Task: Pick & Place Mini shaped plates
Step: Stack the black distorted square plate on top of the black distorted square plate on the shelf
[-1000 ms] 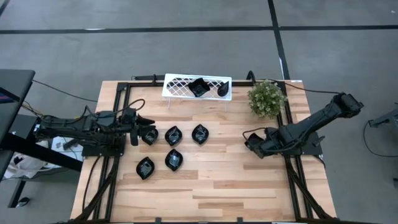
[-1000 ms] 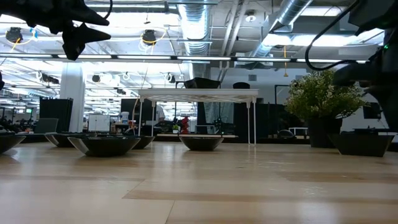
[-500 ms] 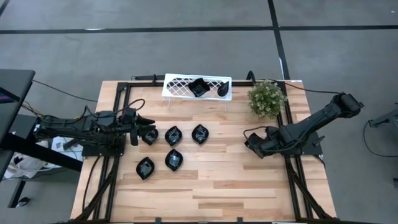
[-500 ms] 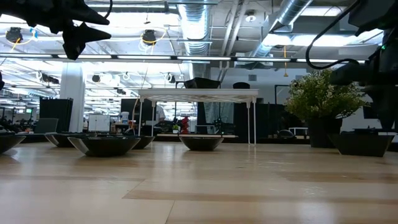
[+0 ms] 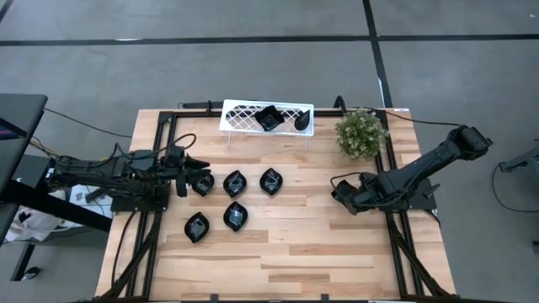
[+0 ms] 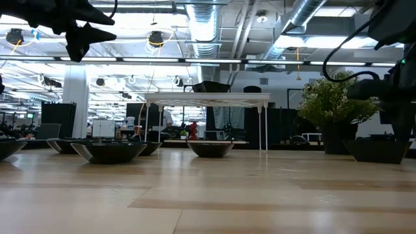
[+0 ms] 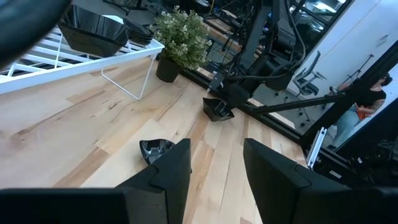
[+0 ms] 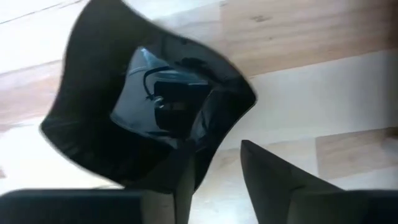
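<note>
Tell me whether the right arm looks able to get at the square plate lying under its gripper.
Probably yes. The right gripper hangs directly over the square plate, fingers open, one finger at the plate's rim, and nothing lies between them on the table.

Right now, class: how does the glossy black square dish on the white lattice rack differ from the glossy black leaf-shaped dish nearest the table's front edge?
The square dish has four corners; the leaf-shaped dish tapers to points. The square one sits raised on the white lattice rack; the leaf one lies on the wooden table. Both are small, black and glossy.
</note>
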Available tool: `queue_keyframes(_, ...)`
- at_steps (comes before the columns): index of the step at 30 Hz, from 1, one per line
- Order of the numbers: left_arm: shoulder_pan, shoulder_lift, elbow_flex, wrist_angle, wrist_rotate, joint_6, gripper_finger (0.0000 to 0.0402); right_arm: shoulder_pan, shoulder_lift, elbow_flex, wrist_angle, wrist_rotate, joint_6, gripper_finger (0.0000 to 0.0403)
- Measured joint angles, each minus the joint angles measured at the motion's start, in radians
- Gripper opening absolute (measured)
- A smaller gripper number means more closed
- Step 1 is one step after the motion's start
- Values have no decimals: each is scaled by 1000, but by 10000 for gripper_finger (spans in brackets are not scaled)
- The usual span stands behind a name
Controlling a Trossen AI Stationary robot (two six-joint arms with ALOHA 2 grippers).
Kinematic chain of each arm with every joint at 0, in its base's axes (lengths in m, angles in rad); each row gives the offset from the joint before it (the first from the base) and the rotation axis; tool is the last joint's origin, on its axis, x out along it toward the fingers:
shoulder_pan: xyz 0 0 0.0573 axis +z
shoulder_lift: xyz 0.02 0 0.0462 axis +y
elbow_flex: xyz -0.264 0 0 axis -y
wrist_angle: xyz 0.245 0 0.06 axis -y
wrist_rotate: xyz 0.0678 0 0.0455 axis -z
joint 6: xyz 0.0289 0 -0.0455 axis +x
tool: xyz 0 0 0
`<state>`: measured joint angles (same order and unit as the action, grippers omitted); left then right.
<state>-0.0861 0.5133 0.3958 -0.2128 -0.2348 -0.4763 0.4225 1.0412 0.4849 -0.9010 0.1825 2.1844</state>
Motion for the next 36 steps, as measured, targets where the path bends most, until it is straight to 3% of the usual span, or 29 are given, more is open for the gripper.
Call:
queue_keyframes(7, 0, 0, 0, 6, 0, 0, 150, -10, 0, -4, -19, 34, 0, 151)
queue_keyframes(17, 0, 0, 0, 13, 0, 0, 150, -34, 0, -16, -13, 36, -10, 106)
queue_keyframes(21, 0, 0, 0, 14, 0, 0, 150, -34, 0, -49, 72, 44, -10, 101)
queue_keyframes(31, 0, 0, 0, 20, 0, 0, 150, -36, 0, -53, 56, 81, -4, 94)
queue_keyframes(36, 0, 0, 0, 26, 0, 0, 150, -40, 0, -53, 53, 80, -3, 61)
